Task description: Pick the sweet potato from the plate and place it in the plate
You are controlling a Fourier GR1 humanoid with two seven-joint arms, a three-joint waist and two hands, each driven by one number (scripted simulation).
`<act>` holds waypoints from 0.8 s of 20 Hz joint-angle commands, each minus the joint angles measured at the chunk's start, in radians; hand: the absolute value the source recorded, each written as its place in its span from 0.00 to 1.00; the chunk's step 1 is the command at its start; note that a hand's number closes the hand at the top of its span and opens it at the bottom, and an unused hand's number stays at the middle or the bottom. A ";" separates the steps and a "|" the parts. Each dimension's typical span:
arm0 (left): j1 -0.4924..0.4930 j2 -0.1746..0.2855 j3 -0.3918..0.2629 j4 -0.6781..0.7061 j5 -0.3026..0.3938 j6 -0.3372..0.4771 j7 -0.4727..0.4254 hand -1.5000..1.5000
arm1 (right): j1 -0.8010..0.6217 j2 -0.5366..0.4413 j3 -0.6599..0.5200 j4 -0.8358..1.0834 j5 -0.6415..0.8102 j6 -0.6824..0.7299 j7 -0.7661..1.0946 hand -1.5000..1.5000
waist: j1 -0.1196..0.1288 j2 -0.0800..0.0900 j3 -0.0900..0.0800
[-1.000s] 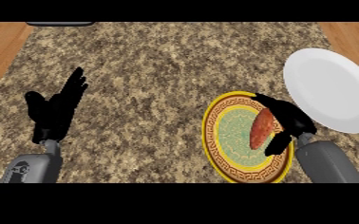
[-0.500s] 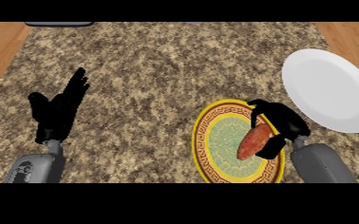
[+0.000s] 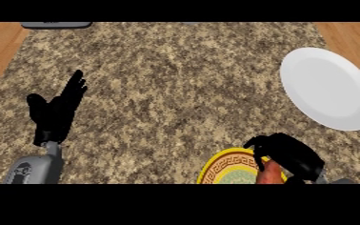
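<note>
The patterned yellow plate (image 3: 226, 168) shows only partly at the lower edge, right of centre. Over its right side my right hand (image 3: 292, 156) is curled round the reddish-brown sweet potato (image 3: 268, 176), of which only a strip shows under the fingers. A plain white plate (image 3: 325, 86) lies at the right edge of the counter, well above that hand. My left hand (image 3: 55, 110) rests open at the left, fingers pointing up, far from both plates.
The speckled granite counter (image 3: 169, 86) fills the view, with wooden strips at its far left (image 3: 10, 38) and right (image 3: 341, 34) corners. A grey object (image 3: 56, 25) sits at the top left edge.
The yellow plate has slid down in the view. The yellow plate and my right hand with the sweet potato now sit at the lower edge. The hand has closed tighter round the potato.
</note>
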 commanded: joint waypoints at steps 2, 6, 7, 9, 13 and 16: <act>-0.008 0.041 0.036 -0.003 0.030 -0.042 0.012 0.50 | 0.137 -0.111 -0.076 -0.195 -0.005 -0.137 -0.122 1.00 | -0.007 0.003 0.004; -0.008 0.026 0.030 0.009 0.016 -0.020 0.015 0.50 | 0.140 -0.065 -0.261 -0.266 -0.173 -0.239 -0.181 1.00 | -0.028 0.002 0.004; 0.027 0.008 0.016 -0.021 0.006 -0.005 0.006 0.50 | 0.160 -0.046 -0.287 -0.282 -0.184 -0.274 -0.174 1.00 | -0.018 0.001 0.005; 0.040 -0.006 0.017 -0.016 0.005 -0.002 -0.031 0.50 | 0.169 -0.010 -0.353 -0.312 -0.227 -0.324 -0.157 1.00 | -0.016 0.002 0.004; 0.005 -0.003 0.016 0.020 0.002 -0.013 -0.014 0.50 | 0.220 -0.024 -0.494 -0.365 -0.331 -0.302 -0.110 1.00 | -0.005 0.006 0.004; -0.034 0.021 0.027 0.012 -0.007 -0.019 0.004 0.50 | 0.145 0.017 -0.508 -0.271 -0.388 -0.247 -0.048 1.00 | 0.013 0.009 0.004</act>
